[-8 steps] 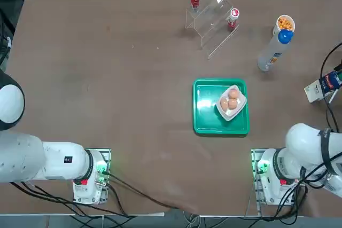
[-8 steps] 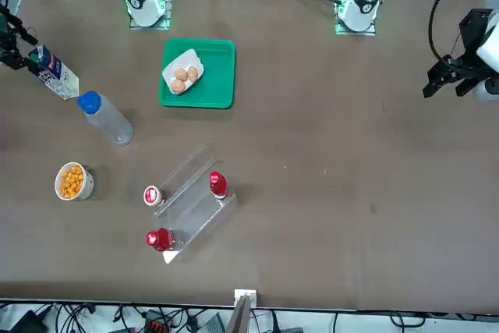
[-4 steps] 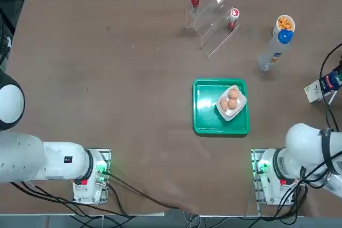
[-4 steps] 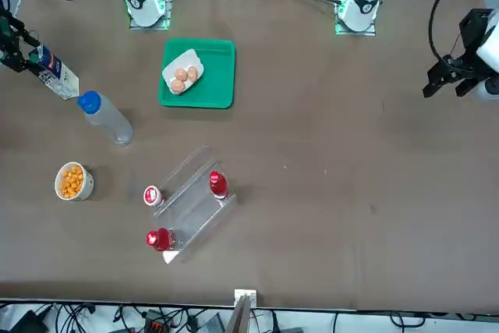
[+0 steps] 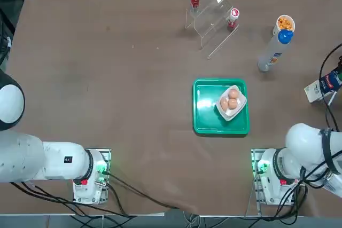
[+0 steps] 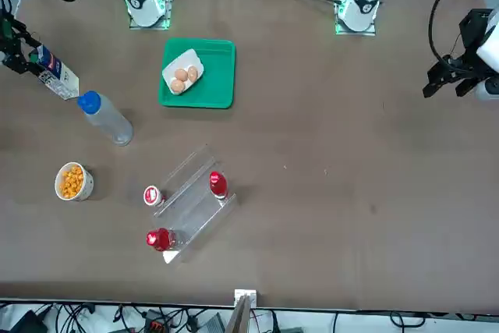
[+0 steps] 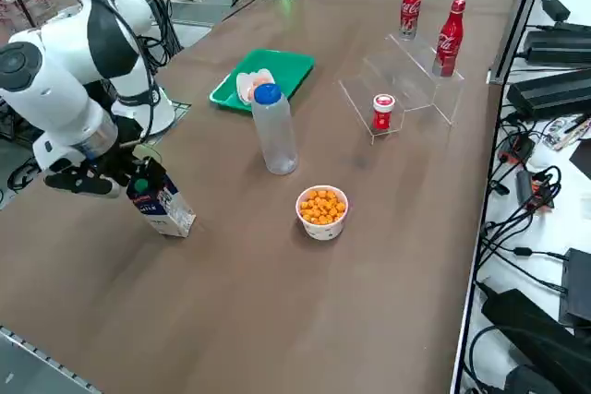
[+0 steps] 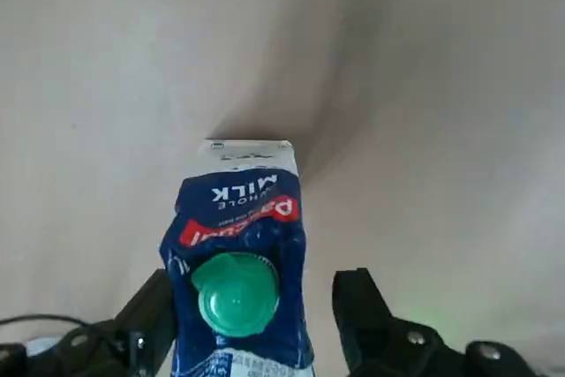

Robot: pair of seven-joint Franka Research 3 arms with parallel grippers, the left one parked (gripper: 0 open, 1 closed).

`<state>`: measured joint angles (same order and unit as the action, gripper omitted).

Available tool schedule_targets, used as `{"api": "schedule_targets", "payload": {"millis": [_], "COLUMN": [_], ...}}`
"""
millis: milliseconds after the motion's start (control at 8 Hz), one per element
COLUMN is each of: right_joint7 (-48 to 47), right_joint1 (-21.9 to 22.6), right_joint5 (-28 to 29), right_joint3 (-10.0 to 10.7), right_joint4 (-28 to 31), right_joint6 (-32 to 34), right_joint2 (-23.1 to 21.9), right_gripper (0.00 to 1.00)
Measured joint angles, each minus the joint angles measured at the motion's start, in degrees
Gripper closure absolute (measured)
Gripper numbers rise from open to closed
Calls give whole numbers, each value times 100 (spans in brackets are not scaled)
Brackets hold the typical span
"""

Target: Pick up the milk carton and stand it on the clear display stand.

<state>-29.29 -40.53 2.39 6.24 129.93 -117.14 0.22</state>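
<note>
On the table, carton stands between open pincer.

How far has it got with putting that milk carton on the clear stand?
Getting there is done: the right gripper is at the milk carton, its fingers apart on either side. In hand is the grasp, seemingly not yet closed, since a gap shows between one finger and the carton. Left are gripping, lifting and standing it on the clear display stand, which holds only three red bottles.
</note>
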Motion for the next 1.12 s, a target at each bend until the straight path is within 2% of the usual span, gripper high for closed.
{"api": "schedule_targets", "payload": {"millis": [125,375,500,750,1125], "right_joint7": [4,86,113,167,575], "right_joint1": [0,0,0,0,0], "right_joint5": [0,1,5,6,7], "right_joint3": [0,0,0,0,0], "right_joint4": [0,-1,-9,-22,-393], "right_joint6": [-8,-19,-21,-7,513], "right_joint2": [11,11,7,-2,-19], "right_gripper": [4,19,33,43,45]}}
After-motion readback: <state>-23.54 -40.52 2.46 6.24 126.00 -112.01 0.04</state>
